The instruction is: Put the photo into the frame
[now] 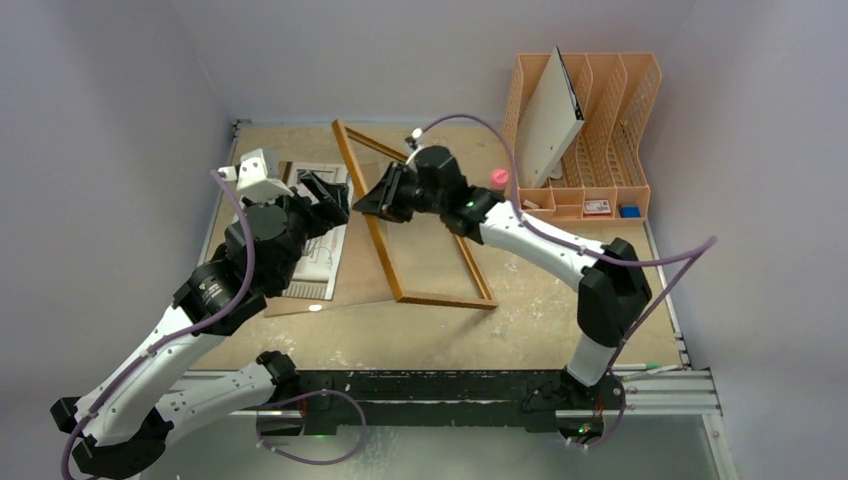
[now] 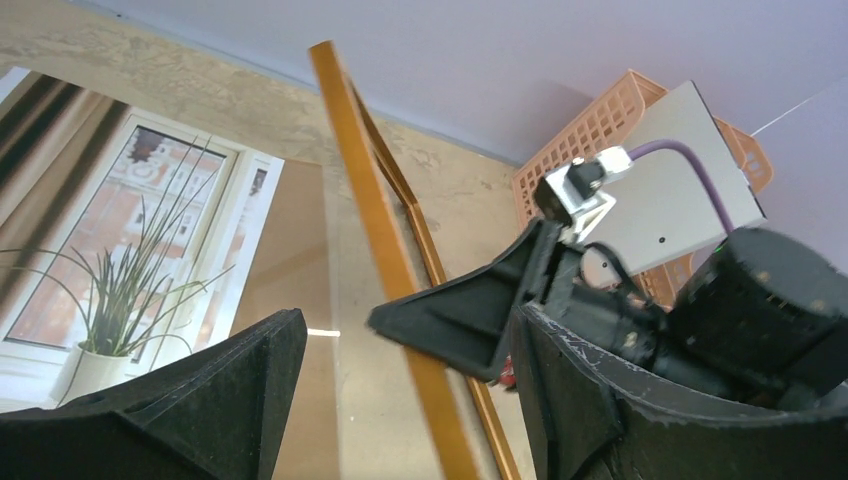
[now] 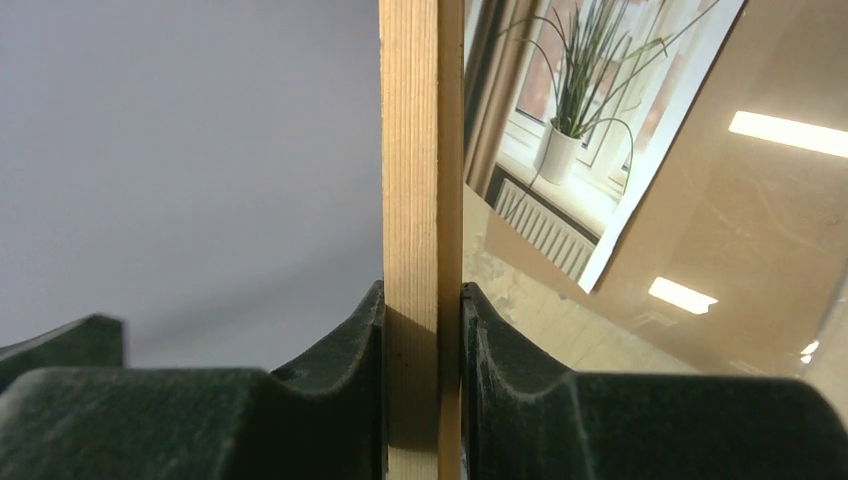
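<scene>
Table point(image 1: 540, 335) sitting tan, grey walls point(image 1: 100, 150) around | frame point(image 1: 387, 262) tilting up, long axis running near-far | right hand point(image 3: 421, 320) clamping its rail | left hand point(image 1: 328, 198) gaping wide, empty

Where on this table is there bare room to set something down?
Free: the near strip of the table, in front of the frame; also front right, beside the right arm. Crowded: the left, where the photo lies on the backing board under the left pincer, and mid-table, where the right pincer clamps the frame.
</scene>
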